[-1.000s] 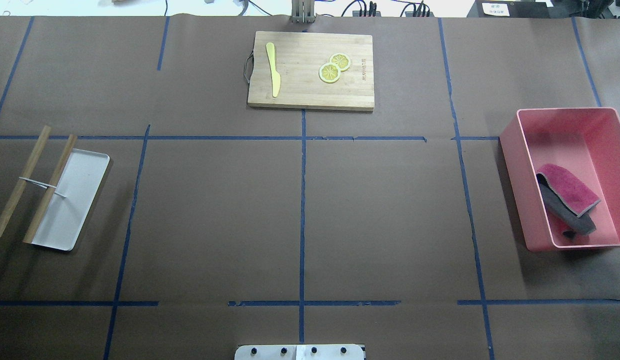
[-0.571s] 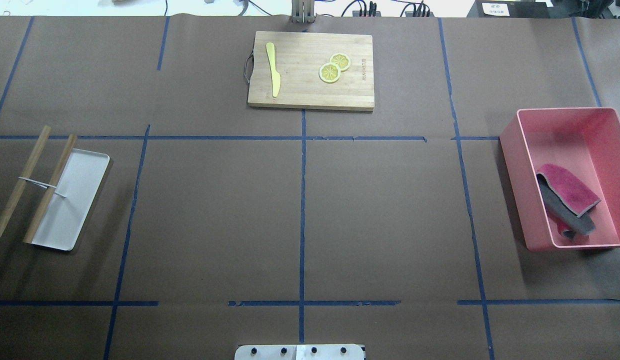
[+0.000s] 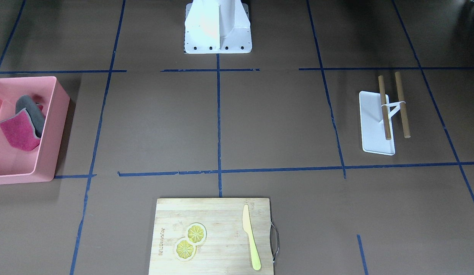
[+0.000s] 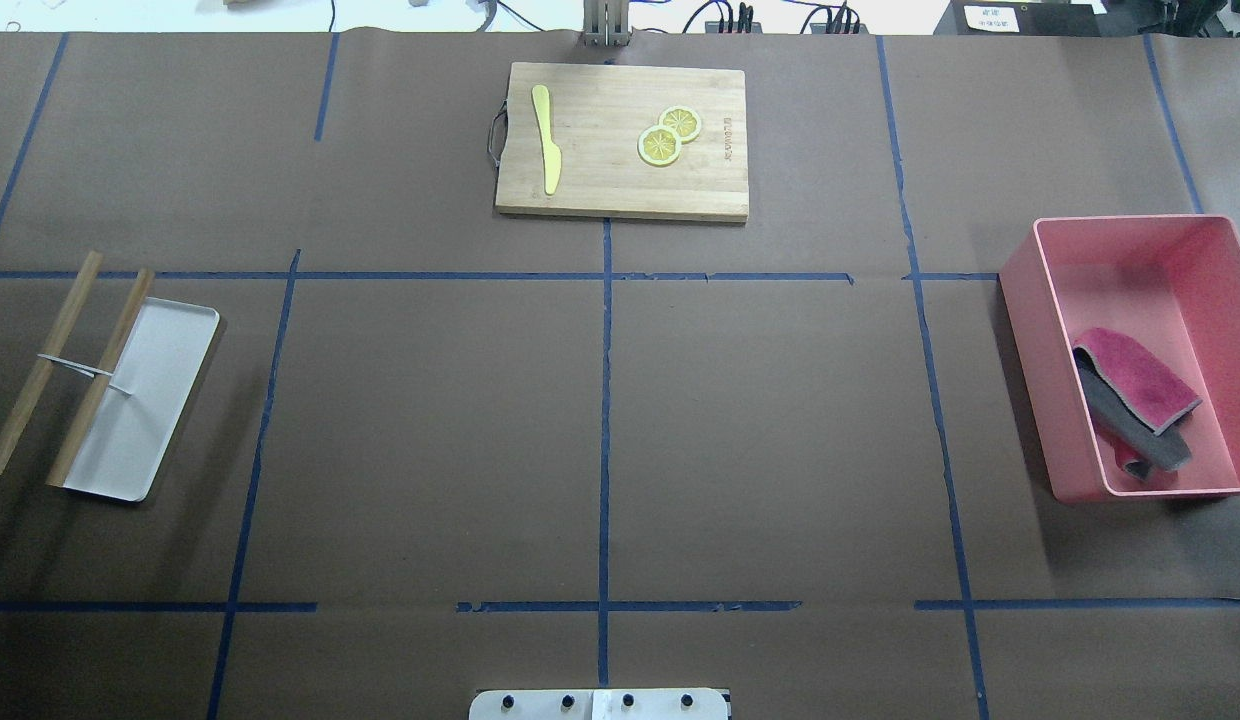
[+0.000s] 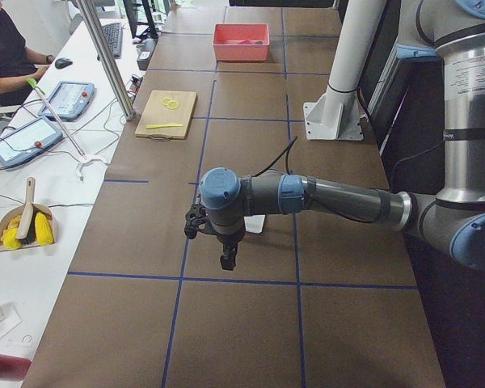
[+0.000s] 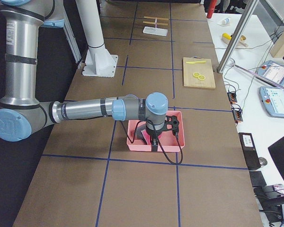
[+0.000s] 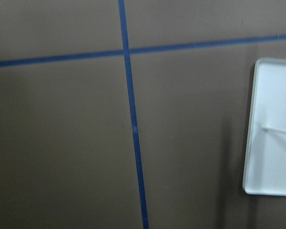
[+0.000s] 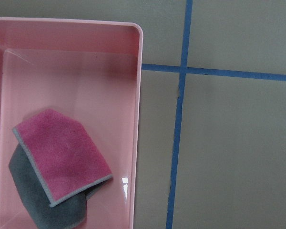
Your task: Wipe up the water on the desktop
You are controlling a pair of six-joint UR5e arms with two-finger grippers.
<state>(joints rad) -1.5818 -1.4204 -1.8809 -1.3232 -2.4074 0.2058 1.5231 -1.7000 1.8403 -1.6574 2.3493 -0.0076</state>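
Observation:
The desktop is dark brown with blue tape lines, and I see no water on it. A folded pink and grey cloth lies in a pink bin at the right; it also shows in the right wrist view. My right gripper hangs over the bin and shows only in the exterior right view. My left gripper hangs over the desktop beside the white tray and shows only in the exterior left view. I cannot tell whether either gripper is open or shut. Neither arm shows in the overhead view.
A wooden cutting board with a yellow knife and two lemon slices lies at the far middle. A white tray with two wooden sticks across it lies at the left. The robot's base stands at the near edge.

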